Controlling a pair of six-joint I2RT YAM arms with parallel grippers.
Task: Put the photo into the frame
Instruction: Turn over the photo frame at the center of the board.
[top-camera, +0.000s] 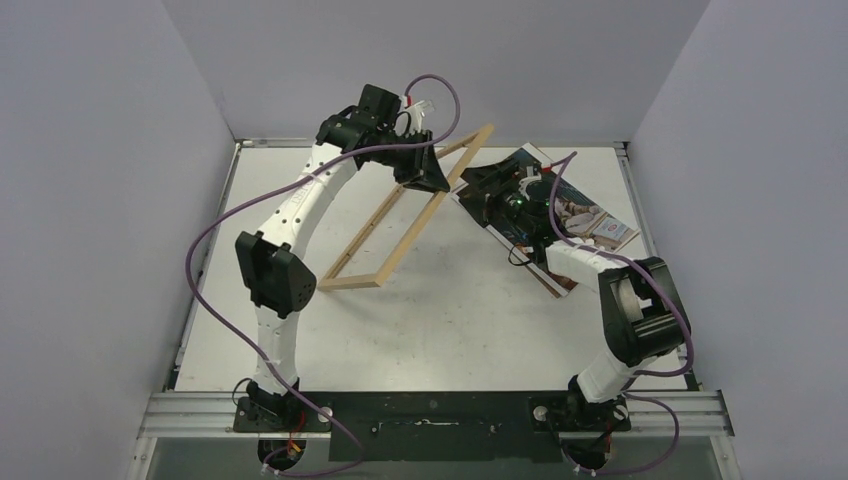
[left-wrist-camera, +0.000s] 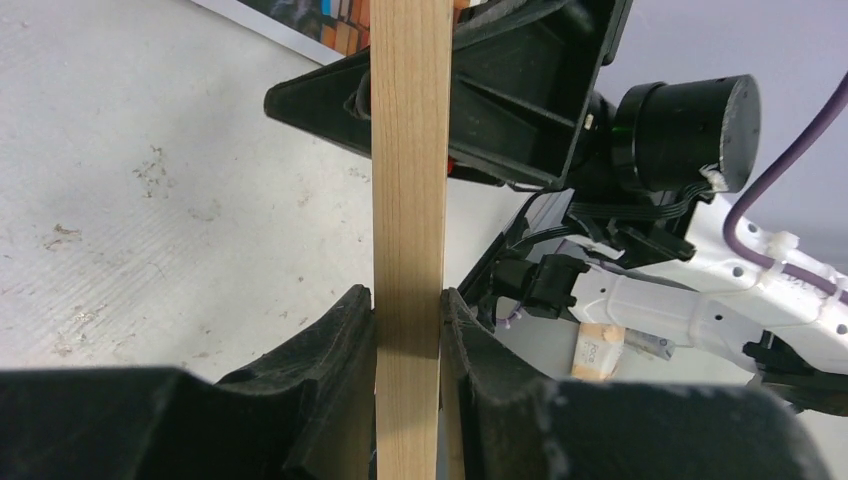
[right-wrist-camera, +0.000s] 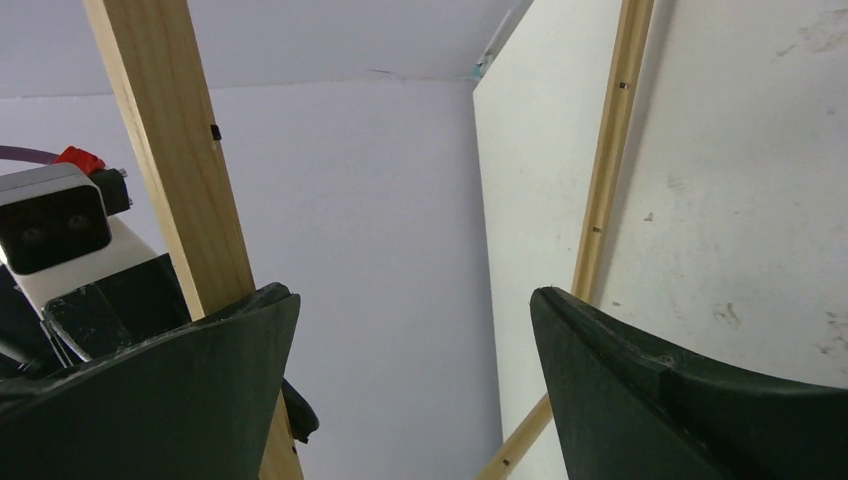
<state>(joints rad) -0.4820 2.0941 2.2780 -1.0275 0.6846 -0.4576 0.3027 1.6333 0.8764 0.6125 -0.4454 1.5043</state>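
The left gripper (left-wrist-camera: 408, 305) was closed tight on 1 long side of the frame (left-wrist-camera: 408, 170), its 2 fingers pressing the wood from both sides. The frame stood tilted, its near corner on the table (top-camera: 450, 330) and its far end raised. The right gripper (right-wrist-camera: 412, 300) hung just beside the frame's far end with its jaws wide apart, gripping nothing. The photo (top-camera: 597, 215) lay flat on the table's far right part, partly under the right arm, apart from the frame.
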